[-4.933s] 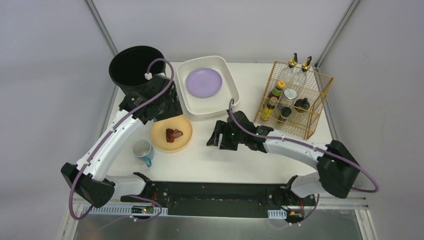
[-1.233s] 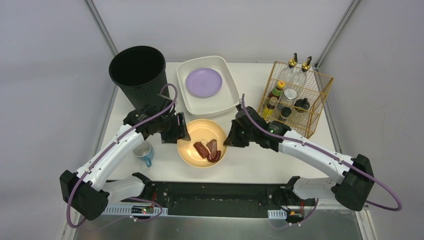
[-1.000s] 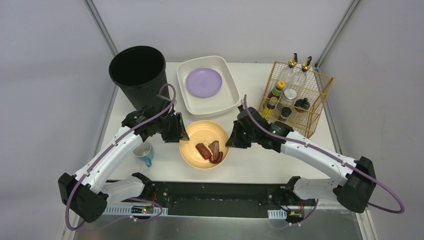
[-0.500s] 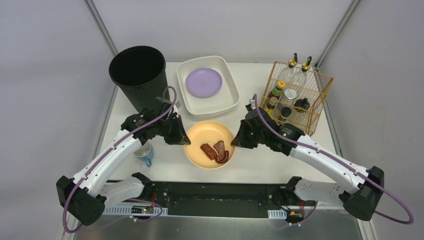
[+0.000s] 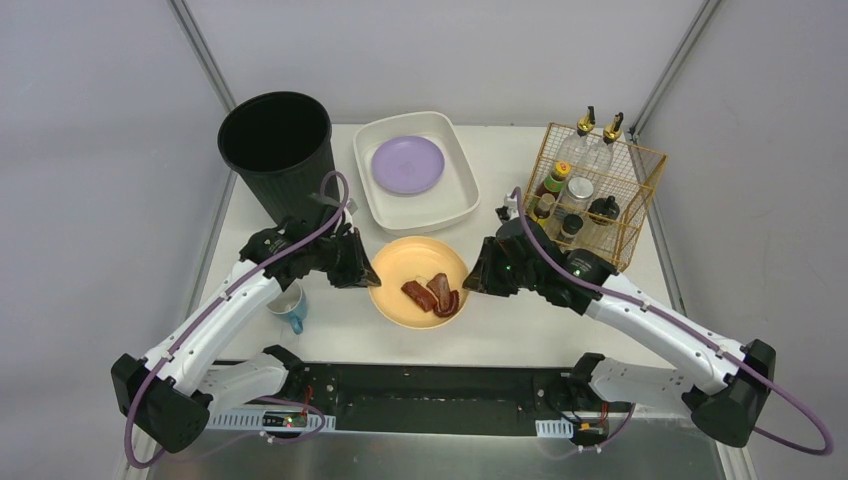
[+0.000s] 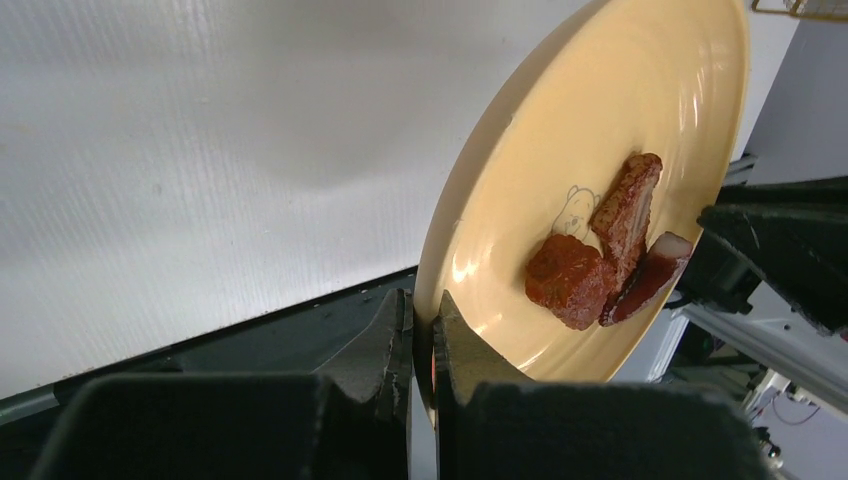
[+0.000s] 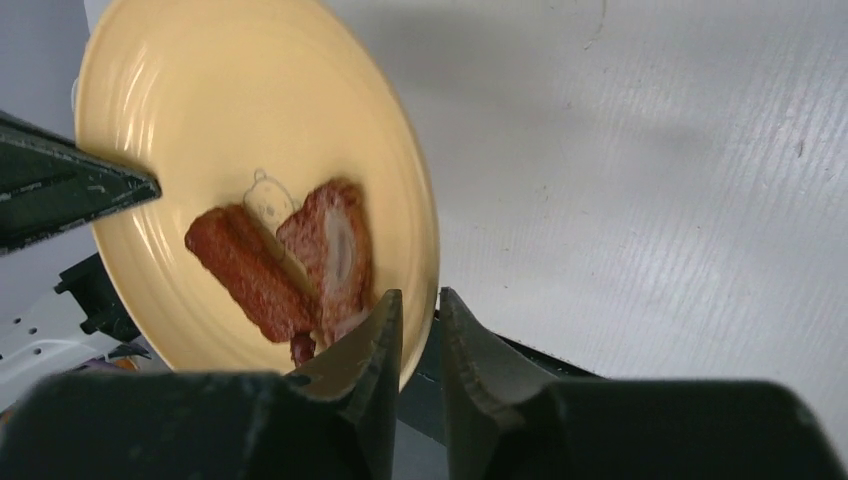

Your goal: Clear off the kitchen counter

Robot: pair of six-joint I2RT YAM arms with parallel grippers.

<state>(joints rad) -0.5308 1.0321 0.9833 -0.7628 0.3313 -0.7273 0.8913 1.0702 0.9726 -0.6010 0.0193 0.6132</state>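
A yellow plate [image 5: 410, 266] with three pieces of brown meat [image 5: 432, 292] is over the middle of the white kitchen counter [image 5: 500, 322]. My left gripper [image 5: 368, 278] is shut on the plate's left rim, and the left wrist view shows its jaws [image 6: 422, 320] pinching the plate [image 6: 640, 110] edge, with the meat [image 6: 590, 260] just beyond. My right gripper [image 5: 470, 285] straddles the right rim. In the right wrist view its jaws [image 7: 420, 315] stand slightly apart, a gap showing beside the plate [image 7: 200, 110] rim. The plate is clear of the counter.
A blue cup [image 5: 287, 303] stands under my left forearm. A black bin [image 5: 275, 135] is at the back left. A white basin [image 5: 455, 195] holding a purple plate [image 5: 408, 164] sits behind the yellow plate. A gold wire rack [image 5: 600, 190] of bottles stands at the back right.
The plate has travelled right with both arms. My left gripper closed onto its left rim, and within the last half second my right jaws parted from their grip on the right rim.
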